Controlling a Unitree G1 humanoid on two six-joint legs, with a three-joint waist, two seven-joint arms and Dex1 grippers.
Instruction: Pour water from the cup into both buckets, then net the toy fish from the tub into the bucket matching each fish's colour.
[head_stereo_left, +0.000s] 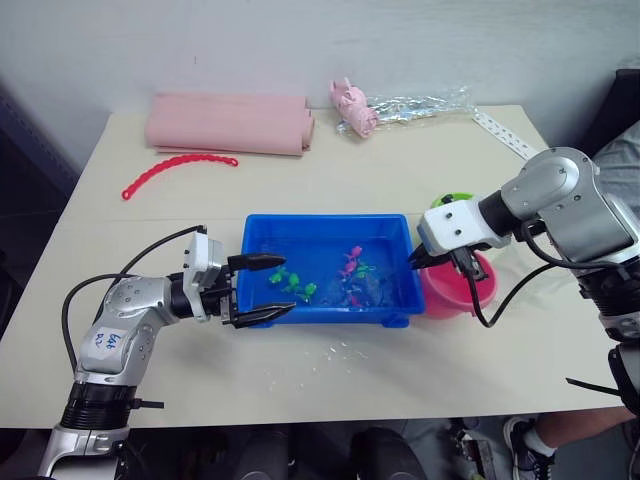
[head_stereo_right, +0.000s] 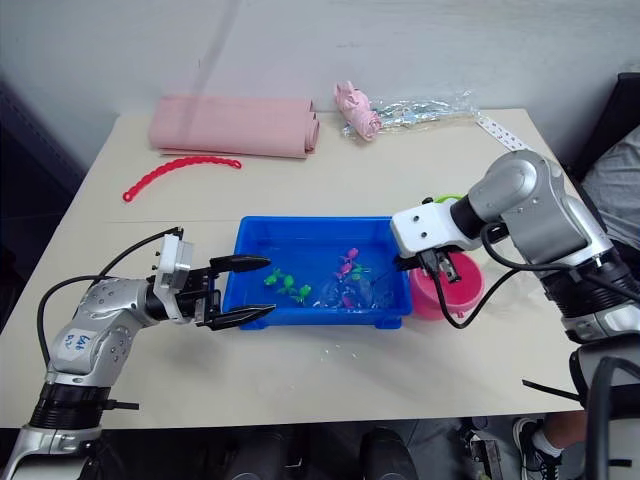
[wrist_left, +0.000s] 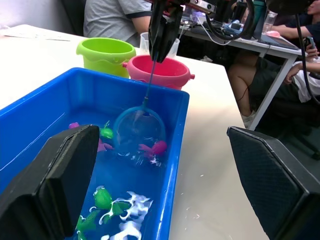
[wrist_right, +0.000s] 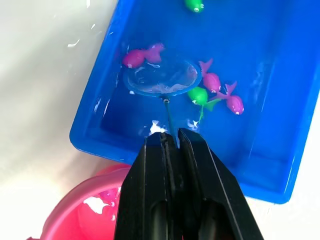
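The net (wrist_right: 161, 79) lies dipped in the water of the blue tub (head_stereo_left: 262, 228), at the end nearest the buckets, with a pink fish (wrist_right: 141, 55) touching its ring and not yet inside it, so the work looks to be in the netting stage. The right gripper (wrist_right: 172, 140) has its fingers closed on the net's thin handle. The pouring seems done, since water glints in the pink bucket (wrist_left: 161, 71), though whether any fish sit in it or in the green bucket (wrist_left: 106, 54) I cannot tell. Counted in the tub: three green fish and about four pink ones, two buckets just beyond the tub's end, one net. The clear cup (wrist_left: 145, 43) shows partly behind the pink bucket. The left gripper (head_stereo_left: 258, 289) hovers at the tub's other end, fingers spread open and empty, above the table (head_stereo_left: 330, 375).
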